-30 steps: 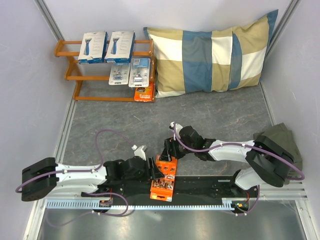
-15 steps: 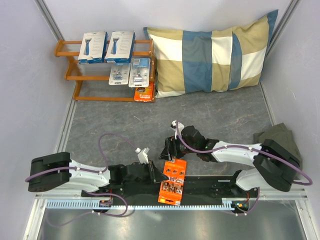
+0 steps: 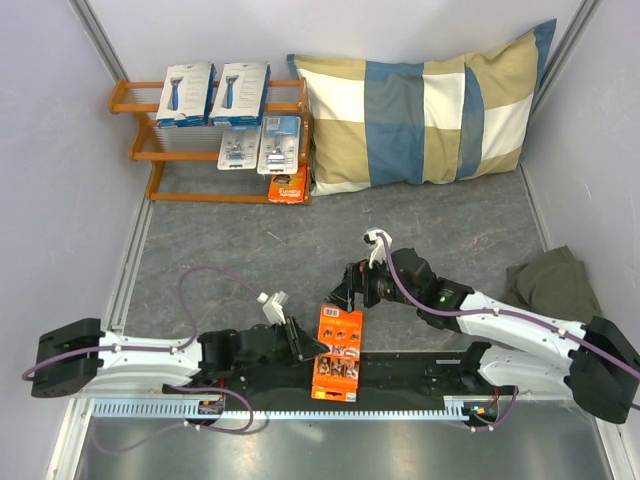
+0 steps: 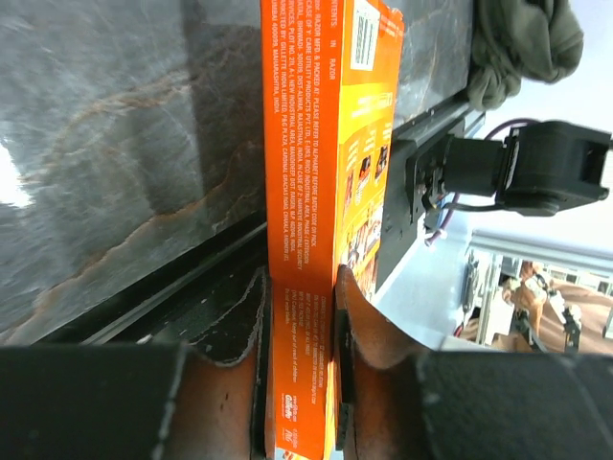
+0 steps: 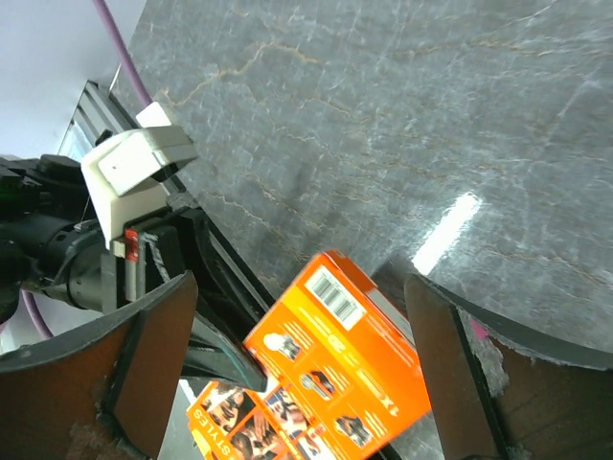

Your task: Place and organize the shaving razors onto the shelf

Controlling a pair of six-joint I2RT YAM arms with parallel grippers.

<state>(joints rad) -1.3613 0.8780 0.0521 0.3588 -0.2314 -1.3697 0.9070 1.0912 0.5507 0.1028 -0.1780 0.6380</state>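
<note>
The left hand (image 3: pixel 303 342) is clamped on an orange pack (image 3: pixel 335 352), its fingers (image 4: pixel 251 316) pressing both flat faces, at the near edge of the counter (image 3: pixel 240 240); the right hand (image 3: pixel 345 296) hovers just beside the pack's far end with its jaws spread wide, touching nothing; on the shelf (image 3: pixel 135 97) two white boxes (image 3: pixel 186 93) sit on top, two blister packs (image 3: pixel 258 148) on the middle tier, another orange pack (image 3: pixel 289 187) lowest, beside the pillow (image 3: pixel 420 115).
</note>
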